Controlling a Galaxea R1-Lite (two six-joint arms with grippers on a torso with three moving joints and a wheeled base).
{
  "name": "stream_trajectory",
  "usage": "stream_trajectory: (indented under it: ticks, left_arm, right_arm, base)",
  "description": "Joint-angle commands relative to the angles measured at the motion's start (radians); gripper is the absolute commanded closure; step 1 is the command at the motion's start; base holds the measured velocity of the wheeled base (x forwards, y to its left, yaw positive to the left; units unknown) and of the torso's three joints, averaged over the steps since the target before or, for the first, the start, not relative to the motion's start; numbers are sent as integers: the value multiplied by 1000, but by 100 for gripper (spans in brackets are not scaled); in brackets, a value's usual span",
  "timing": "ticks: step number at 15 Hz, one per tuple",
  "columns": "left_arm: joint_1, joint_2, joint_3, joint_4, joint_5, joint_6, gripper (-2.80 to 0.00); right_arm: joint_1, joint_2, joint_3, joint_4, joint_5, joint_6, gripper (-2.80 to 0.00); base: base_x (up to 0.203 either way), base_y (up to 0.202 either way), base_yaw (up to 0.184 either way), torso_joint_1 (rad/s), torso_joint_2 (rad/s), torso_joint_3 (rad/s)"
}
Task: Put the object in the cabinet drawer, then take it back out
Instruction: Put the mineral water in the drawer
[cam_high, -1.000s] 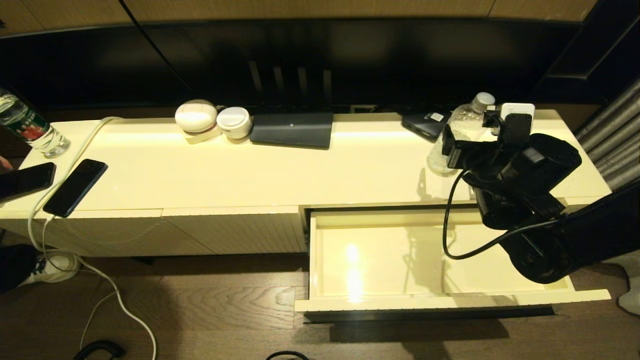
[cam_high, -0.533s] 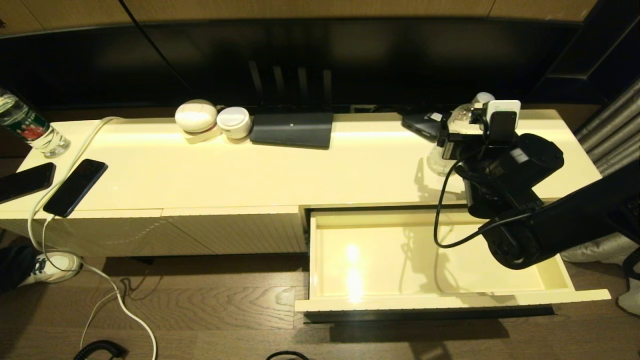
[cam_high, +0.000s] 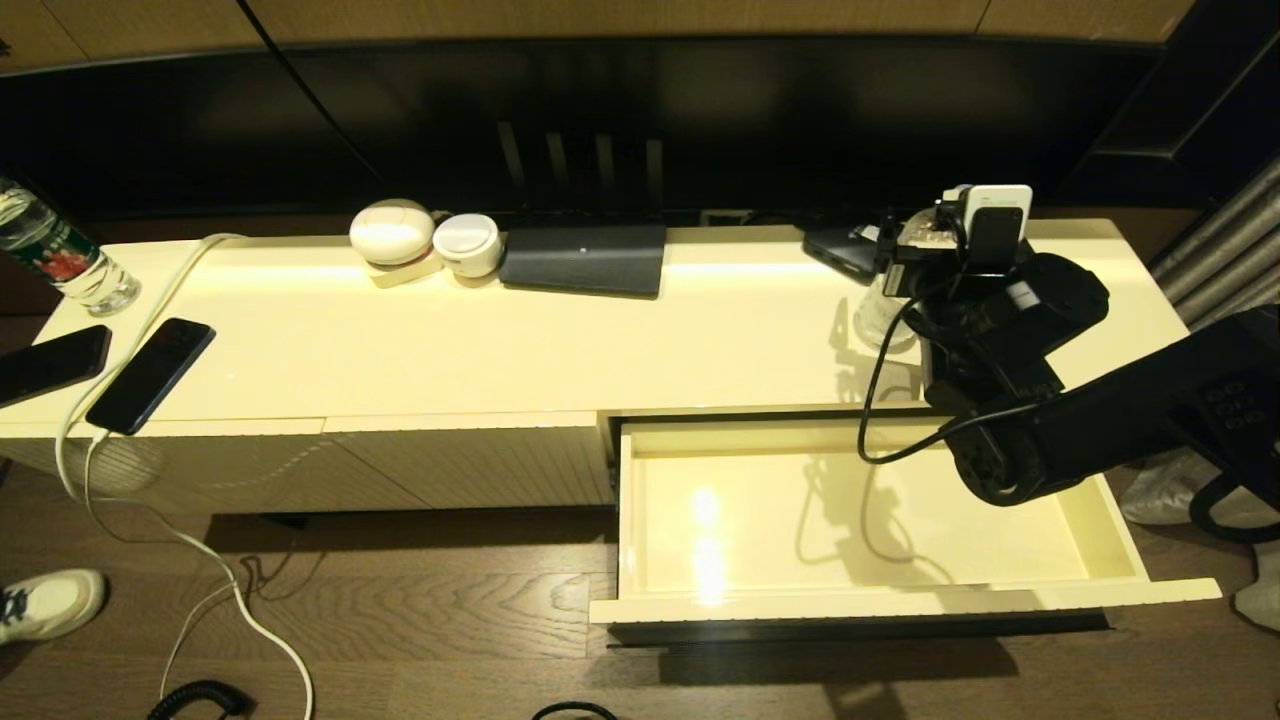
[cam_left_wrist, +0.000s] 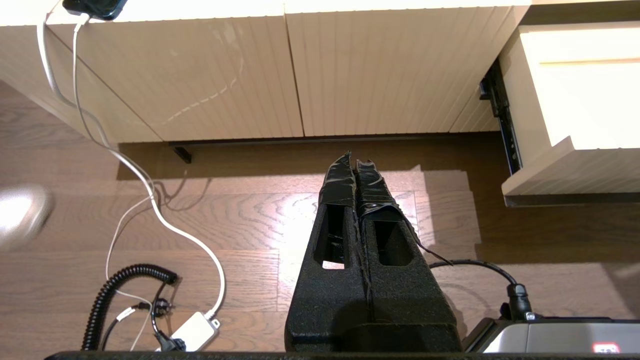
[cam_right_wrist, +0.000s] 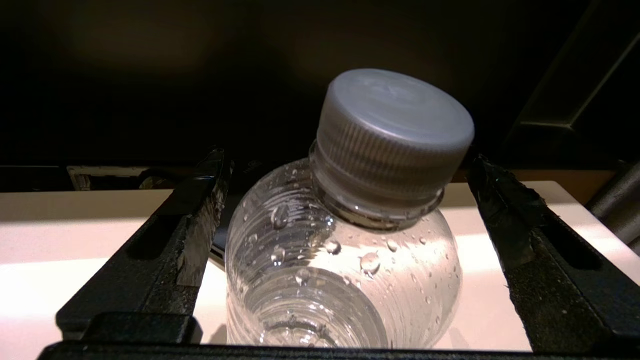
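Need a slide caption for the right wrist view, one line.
Right pincer open around the clear water bottle on the cabinet top, fingers apart from its sides.

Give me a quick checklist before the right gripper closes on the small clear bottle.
1. Right gripper open: ok, fingers wide apart.
2. Bottle between the fingers: ok, a gap shows on each side.
3. Bottle upright on the cabinet top: ok, cap on.
4. Drawer pulled out, inside bare: ok.
5. Dark device beside the bottle clear of the fingers: cannot tell.
6. Left gripper parked, shut, over the floor: ok.
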Motion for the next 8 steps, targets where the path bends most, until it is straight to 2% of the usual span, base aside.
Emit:
stream_trajectory:
  ticks: [1, 8]
  left_arm:
    - [0, 0, 2, 0, 0, 0, 0]
    - [0, 0, 2, 0, 1, 0, 0]
  right_arm:
    - [-4, 16, -32, -8, 9, -8, -280]
    - [-4, 42, -101, -8, 11, -26, -280]
  base:
    - [0, 0, 0, 0, 0, 0]
    - [0, 0, 0, 0, 0, 0]
